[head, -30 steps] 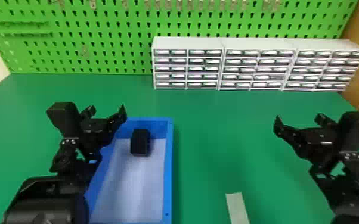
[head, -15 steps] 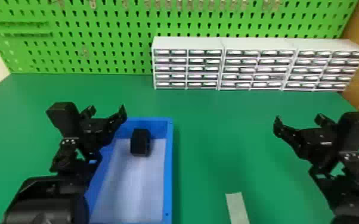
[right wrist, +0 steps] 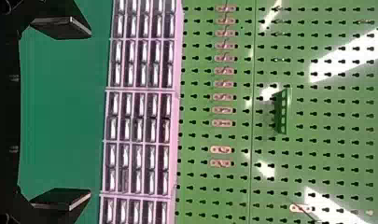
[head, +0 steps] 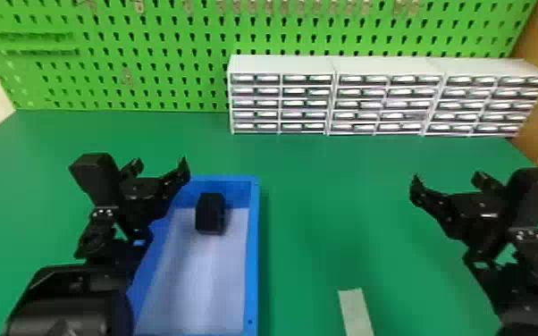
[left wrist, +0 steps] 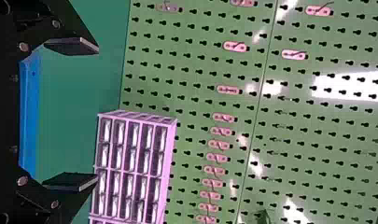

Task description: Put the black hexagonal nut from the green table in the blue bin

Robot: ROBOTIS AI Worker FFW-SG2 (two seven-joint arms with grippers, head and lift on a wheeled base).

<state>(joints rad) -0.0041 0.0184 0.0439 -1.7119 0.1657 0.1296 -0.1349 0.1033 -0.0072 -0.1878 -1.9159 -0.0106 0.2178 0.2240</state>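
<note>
- We see the black hexagonal nut (head: 210, 213) inside the blue bin (head: 254, 250), near its far wall.
- Our left gripper (head: 160, 168) is at the bin's left side, its fingers wide apart with nothing between them.
- We have our right gripper (head: 450, 181) over the right part of the green table (head: 326, 201), well apart from the bin, fingers also spread and empty.

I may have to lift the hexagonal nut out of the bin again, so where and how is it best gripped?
Probably by its left and right sides: the black hexagonal nut looks narrow that way, with bin floor visible beside both. I'd bring the pincer down from above, since the walls of the blue bin rise around it, the far one close.
</note>
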